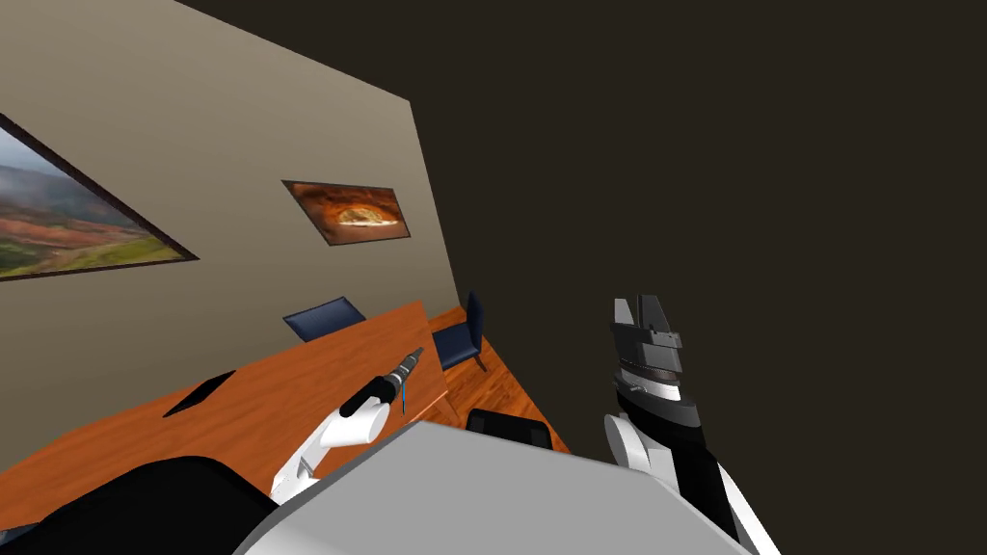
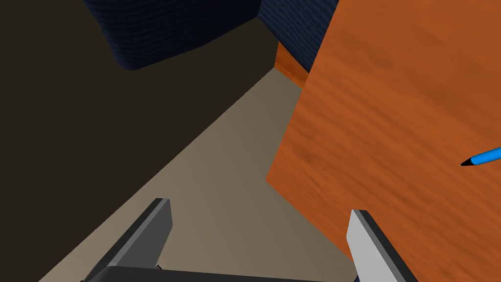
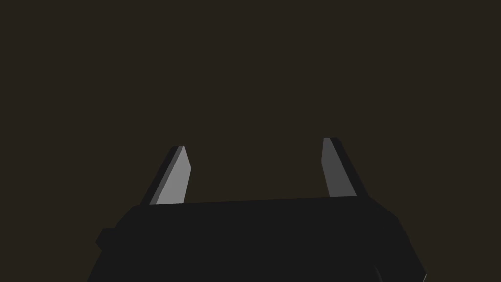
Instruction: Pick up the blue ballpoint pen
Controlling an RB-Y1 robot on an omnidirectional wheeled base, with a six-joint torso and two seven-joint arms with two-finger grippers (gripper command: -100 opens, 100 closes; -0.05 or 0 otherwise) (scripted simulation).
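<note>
The blue pen lies on the orange wooden table, close to its near corner. In the left wrist view only its dark tip and a short blue stretch show, off to one side of my fingers. My left gripper reaches over that corner of the table, with the pen ahead and to one side. Seen from its own wrist, the left gripper is open with nothing between its fingers, straddling the table's edge. My right gripper is raised beside my chest, well off the table; its wrist view shows it open and empty.
A flat black item lies on the table further left. Dark blue chairs stand at the far side and at the table's end. A beige wall runs behind the table.
</note>
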